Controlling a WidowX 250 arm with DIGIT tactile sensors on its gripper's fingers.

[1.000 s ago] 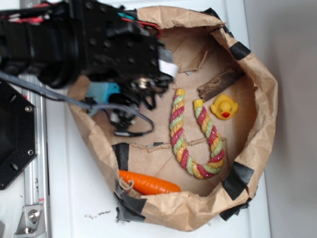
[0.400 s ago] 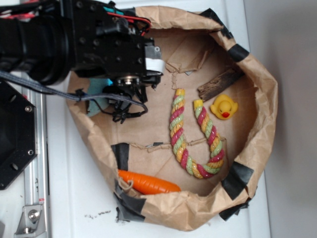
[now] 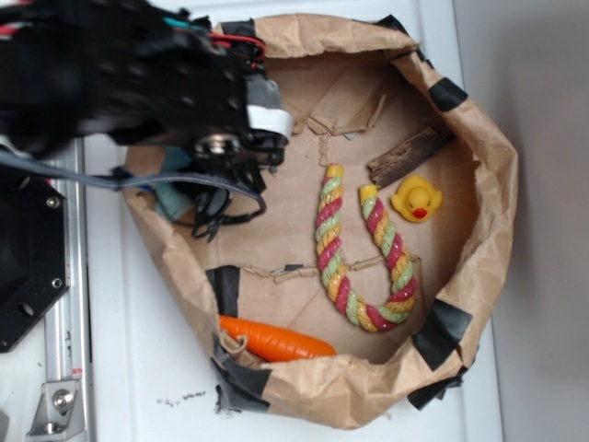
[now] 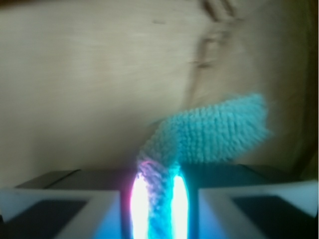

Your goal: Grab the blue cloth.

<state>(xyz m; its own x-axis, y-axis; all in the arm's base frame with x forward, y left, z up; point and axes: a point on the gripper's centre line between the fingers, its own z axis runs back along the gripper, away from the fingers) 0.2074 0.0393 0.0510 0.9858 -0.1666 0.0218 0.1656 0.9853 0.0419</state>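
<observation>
1. The end effector (image 4: 158, 199) is closed down to a narrow slot, and a bunched fold of the blue cloth (image 4: 209, 134) is pinched in that slot between its two pads, as the wrist view shows.
2. From the pinch, the cloth runs up and away to the right in the wrist view, its free end fanning out over the brown paper; its long axis therefore points outward from the fingertips, slanted to that side rather than straight ahead.
3. In the exterior view only a small teal sliver of the cloth (image 3: 168, 195) shows, tucked under the black arm at the left wall of the paper bag (image 3: 479, 184), which stands on the white bench (image 3: 120, 368).
4. The rope toy (image 3: 354, 249), the yellow duck (image 3: 416, 199), the wood piece (image 3: 408, 155) and the orange carrot (image 3: 276, 341) all lie well apart from the cloth, toward the right and lower parts of the bag.
5. Judgement: with the hold at one end, a lift would likely trail the free end behind; the bag wall just beside it could snag.
</observation>
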